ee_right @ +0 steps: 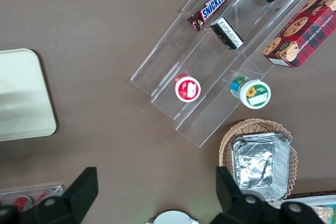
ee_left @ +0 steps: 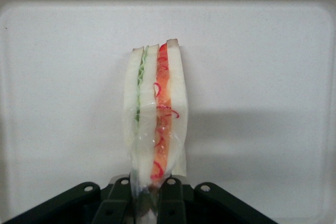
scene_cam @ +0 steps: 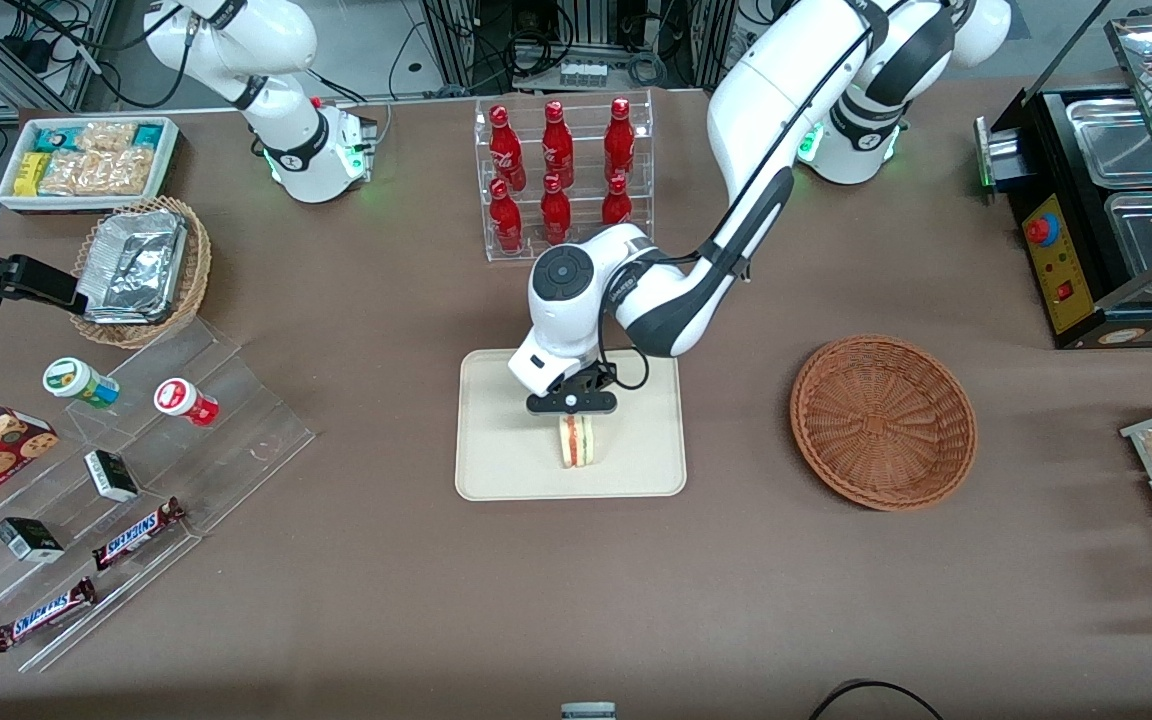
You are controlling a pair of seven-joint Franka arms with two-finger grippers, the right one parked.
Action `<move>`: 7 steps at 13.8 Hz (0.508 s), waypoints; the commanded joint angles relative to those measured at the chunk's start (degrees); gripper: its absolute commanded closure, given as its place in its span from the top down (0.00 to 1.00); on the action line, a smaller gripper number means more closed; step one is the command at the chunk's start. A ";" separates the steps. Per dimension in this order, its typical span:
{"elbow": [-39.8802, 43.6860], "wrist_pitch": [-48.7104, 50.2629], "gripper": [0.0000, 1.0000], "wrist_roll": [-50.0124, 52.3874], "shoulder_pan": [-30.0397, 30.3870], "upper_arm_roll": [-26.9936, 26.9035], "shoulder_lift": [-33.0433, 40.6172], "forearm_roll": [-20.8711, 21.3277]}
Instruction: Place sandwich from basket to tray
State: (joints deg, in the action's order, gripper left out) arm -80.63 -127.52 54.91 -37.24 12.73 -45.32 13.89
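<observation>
The sandwich (scene_cam: 576,442) is a wrapped pale wedge with red and green filling, held upright on edge over the middle of the cream tray (scene_cam: 496,470). My left gripper (scene_cam: 573,415) is directly above it, shut on its top corner. In the left wrist view the sandwich (ee_left: 156,114) hangs from the gripper (ee_left: 149,190) against the tray (ee_left: 262,77), pinched between the dark fingers (ee_left: 171,198). I cannot tell whether its lower edge touches the tray. The reddish-brown wicker basket (scene_cam: 883,420) lies beside the tray toward the working arm's end, with nothing in it.
A clear rack of red bottles (scene_cam: 563,175) stands farther from the front camera than the tray. Acrylic steps with snacks (scene_cam: 136,470), a tan basket of foil containers (scene_cam: 141,270) and a white bin (scene_cam: 86,160) lie toward the parked arm's end. A black appliance (scene_cam: 1106,220) stands toward the working arm's end.
</observation>
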 commanded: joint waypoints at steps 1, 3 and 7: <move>1.80 -0.09 0.71 -0.42 -0.82 -0.52 -1.17 1.05; 1.80 0.26 0.99 -1.30 -0.82 -0.52 -0.91 2.36; 1.88 5.42 0.99 -1.12 0.15 -0.43 3.20 1.58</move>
State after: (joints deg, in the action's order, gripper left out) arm -79.24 -126.01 53.93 -37.16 12.73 -45.14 14.87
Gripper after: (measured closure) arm 0.273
